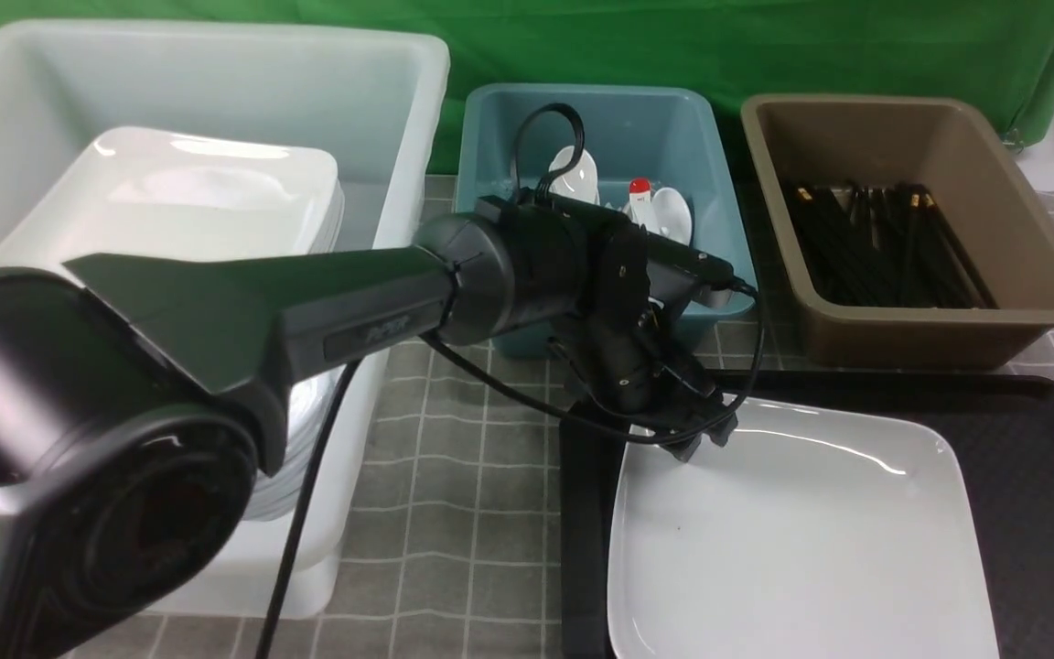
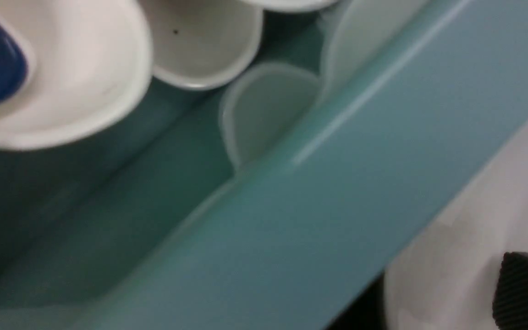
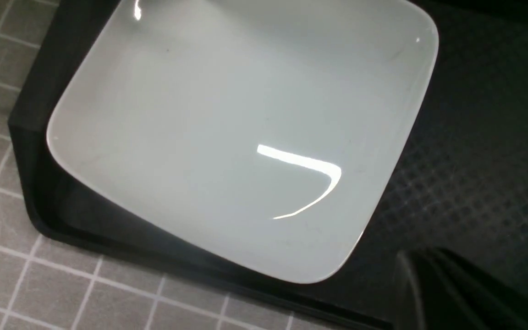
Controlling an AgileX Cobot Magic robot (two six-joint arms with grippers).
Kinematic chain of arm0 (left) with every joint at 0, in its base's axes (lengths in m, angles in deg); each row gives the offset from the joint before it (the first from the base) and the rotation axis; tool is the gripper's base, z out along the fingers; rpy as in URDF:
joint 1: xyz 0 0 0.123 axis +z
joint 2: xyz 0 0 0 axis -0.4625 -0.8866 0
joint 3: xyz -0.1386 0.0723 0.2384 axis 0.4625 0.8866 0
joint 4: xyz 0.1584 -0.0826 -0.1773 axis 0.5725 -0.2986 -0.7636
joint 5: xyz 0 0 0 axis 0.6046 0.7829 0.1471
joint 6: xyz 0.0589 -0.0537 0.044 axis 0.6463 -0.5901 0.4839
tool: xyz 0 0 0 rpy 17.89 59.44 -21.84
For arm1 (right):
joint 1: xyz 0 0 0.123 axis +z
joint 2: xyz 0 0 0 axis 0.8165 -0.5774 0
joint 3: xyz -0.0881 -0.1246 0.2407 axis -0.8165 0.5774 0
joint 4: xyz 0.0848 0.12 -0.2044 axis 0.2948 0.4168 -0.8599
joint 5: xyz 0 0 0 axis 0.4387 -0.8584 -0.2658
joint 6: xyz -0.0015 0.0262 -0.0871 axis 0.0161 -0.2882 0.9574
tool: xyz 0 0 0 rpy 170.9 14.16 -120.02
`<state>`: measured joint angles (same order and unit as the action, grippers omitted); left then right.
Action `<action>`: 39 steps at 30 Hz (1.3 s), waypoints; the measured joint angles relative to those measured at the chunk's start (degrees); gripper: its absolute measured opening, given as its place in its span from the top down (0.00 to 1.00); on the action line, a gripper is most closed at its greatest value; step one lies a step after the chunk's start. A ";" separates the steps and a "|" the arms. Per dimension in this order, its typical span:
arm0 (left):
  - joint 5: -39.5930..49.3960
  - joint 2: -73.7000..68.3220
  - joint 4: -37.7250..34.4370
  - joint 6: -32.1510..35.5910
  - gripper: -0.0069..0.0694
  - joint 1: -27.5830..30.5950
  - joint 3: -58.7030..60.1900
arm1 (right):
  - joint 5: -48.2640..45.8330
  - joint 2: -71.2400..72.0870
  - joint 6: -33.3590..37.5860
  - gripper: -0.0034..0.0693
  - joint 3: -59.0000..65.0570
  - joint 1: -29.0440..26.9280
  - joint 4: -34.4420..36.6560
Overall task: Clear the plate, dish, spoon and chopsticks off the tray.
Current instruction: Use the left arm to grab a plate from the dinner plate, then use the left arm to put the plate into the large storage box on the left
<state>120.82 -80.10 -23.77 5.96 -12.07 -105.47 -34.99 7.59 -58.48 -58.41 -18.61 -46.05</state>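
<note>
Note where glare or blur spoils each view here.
Front view: fairly sharp, with a thin curved highlight near the far rim of the plate. Left wrist view: soft nearly throughout, the near wall of the teal tub badly out of focus. Right wrist view: a bright hooked reflection on the plate, and the dark gripper at the picture's edge blurred.

Left fingers (image 1: 684,446) point downward, parted; right fingers (image 3: 442,288) are closed.
</note>
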 joint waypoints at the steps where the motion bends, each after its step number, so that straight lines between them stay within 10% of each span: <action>1: -0.06 -0.17 -0.29 0.45 0.31 0.00 -0.12 | 0.32 0.00 0.16 0.92 0.00 0.00 -0.05; 7: 0.12 -0.77 -4.88 -0.08 0.59 0.26 -0.81 | 1.70 0.00 0.47 0.92 0.00 0.00 -0.06; 39: 15.60 11.90 -7.54 0.69 0.87 0.03 -7.51 | 3.81 0.00 2.06 0.91 0.07 0.00 -0.39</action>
<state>136.42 -68.21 -31.30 6.65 -12.05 -112.99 -31.18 7.59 -56.41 -58.34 -18.61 -46.44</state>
